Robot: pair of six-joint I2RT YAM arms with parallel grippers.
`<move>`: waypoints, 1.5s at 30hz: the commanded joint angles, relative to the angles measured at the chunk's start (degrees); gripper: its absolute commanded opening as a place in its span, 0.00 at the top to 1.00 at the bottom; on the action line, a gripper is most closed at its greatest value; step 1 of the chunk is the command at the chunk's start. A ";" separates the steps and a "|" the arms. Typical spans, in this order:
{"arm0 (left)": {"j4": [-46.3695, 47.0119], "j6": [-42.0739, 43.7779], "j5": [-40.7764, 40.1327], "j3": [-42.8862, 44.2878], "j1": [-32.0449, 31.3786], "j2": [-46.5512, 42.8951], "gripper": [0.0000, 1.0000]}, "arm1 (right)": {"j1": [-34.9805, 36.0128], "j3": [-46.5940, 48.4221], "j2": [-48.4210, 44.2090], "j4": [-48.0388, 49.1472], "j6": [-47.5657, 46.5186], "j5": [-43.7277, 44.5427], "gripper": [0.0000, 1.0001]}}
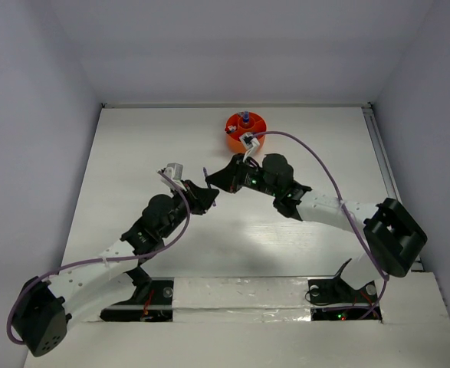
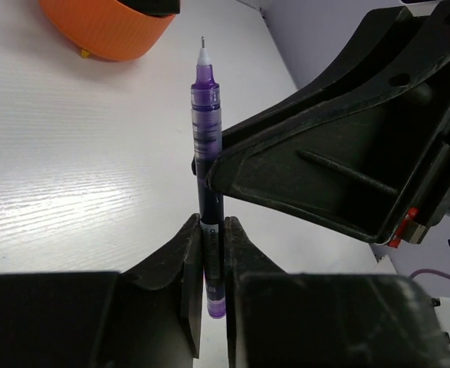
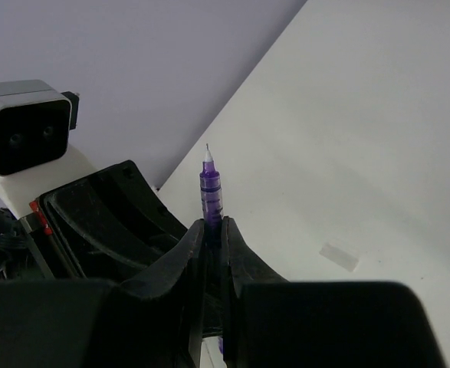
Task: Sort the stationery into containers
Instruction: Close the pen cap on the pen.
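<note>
**Top external: two pincers on one purple pen**

Top external shows us both arms bent inward over the middle of the white table (image 1: 133, 153), with their tips meeting. The orange tub (image 1: 245, 130) sits at about 1 o'clock from that meeting point, toward the far edge. It holds a few upright items that are too small for us to name.

From the left wrist we see the left pincer (image 2: 211, 234) clamped on the lower barrel of a purple pen (image 2: 206, 100), one finger on each side. The pen points to 12 o'clock in this view, and its fine white tip is free. The tub's smooth wall lies at 11 o'clock, well apart from the pen.

From the right wrist we see the right pincer (image 3: 211, 230) closed on the same pen, whose tip again points to 12 o'clock. A small clear strip (image 3: 339, 257) lies on the table at 3 o'clock from the pen.
</note>
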 commanded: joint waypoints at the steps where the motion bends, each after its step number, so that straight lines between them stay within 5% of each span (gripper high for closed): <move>1: 1.92 0.69 0.20 -0.32 -0.04 -0.29 1.00 | 0.43 -0.18 -0.58 4.70 1.24 -1.89 1.00; 5: -2.29 1.74 -0.16 1.17 -0.04 -3.96 1.00 | 0.43 -0.36 -1.99 1.54 -0.08 -0.67 1.00; 10: -14.33 4.02 -3.58 3.90 -0.04 -11.26 1.00 | -0.18 1.66 -4.27 -6.36 -5.52 -0.22 0.63; 12: -19.24 4.46 -4.38 5.57 0.48 -14.52 1.00 | -0.88 1.67 -5.15 -7.60 -7.28 -2.14 0.58; 22: -32.18 8.33 -7.11 15.32 0.49 -19.89 1.00 | -1.41 5.87 -4.73 -21.64 -28.71 -11.79 0.69; 30: -34.21 12.11 -5.79 27.18 0.49 -19.45 1.00 | -1.41 19.49 14.51 -36.41 -39.18 -12.18 0.54; 38: -32.28 14.75 -4.47 29.92 0.49 -17.87 1.00 | 1.39 32.76 25.49 -50.40 -49.30 -7.88 0.34; 45: -33.68 18.00 -7.63 31.24 0.49 -18.31 1.00 | 4.91 40.87 33.17 -57.62 -48.43 -3.91 0.41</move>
